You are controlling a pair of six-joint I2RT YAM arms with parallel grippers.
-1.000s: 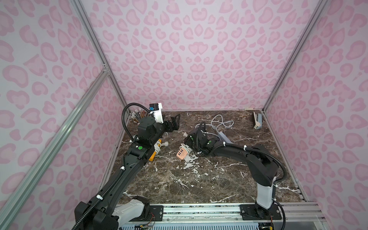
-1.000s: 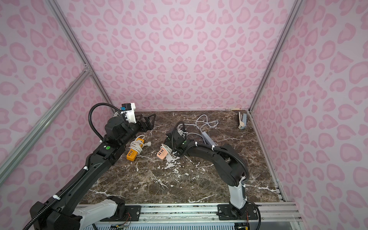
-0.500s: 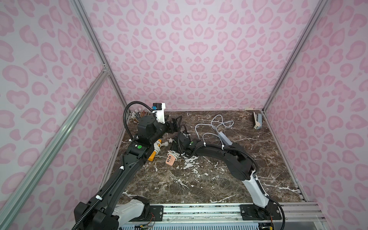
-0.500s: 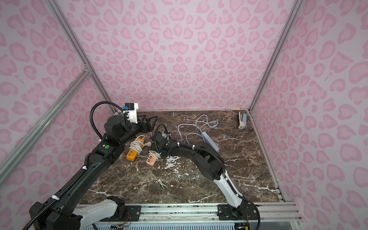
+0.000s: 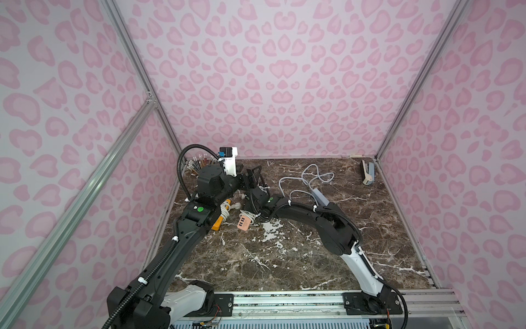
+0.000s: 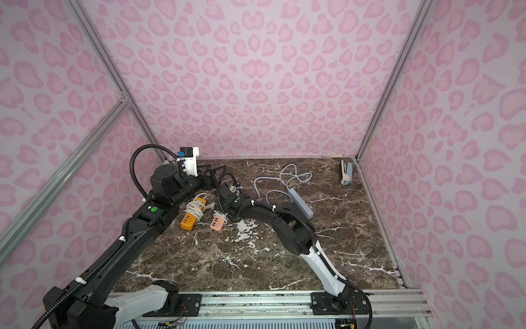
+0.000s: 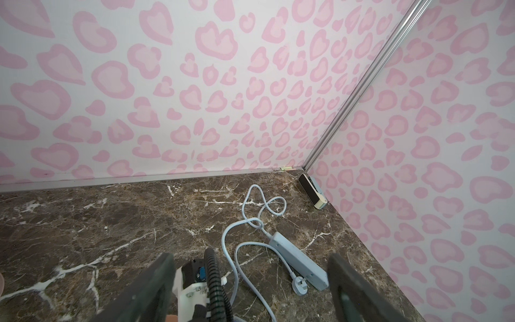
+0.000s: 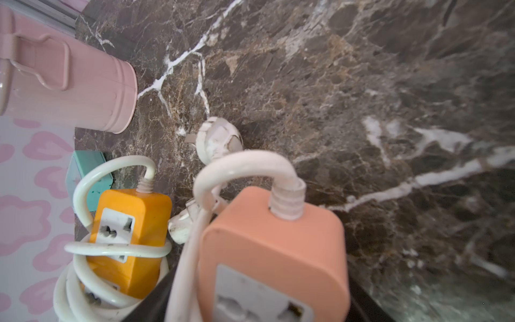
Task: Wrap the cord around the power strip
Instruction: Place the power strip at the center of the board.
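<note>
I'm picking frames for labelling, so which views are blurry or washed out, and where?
Right wrist view: the peach power strip is soft up close, the pink cup looks pale. Left wrist view: the left tool's fingers blur, the blue power strip is sharp. Both top views: sharp, evenly lit.

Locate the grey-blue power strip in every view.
Both top views: grey-blue power strip right of centre, toward the back.
Left wrist: in view, short of the far right corner.
Right wrist: not in it.
Landmark: the stapler-like object in the far right corner.
</note>
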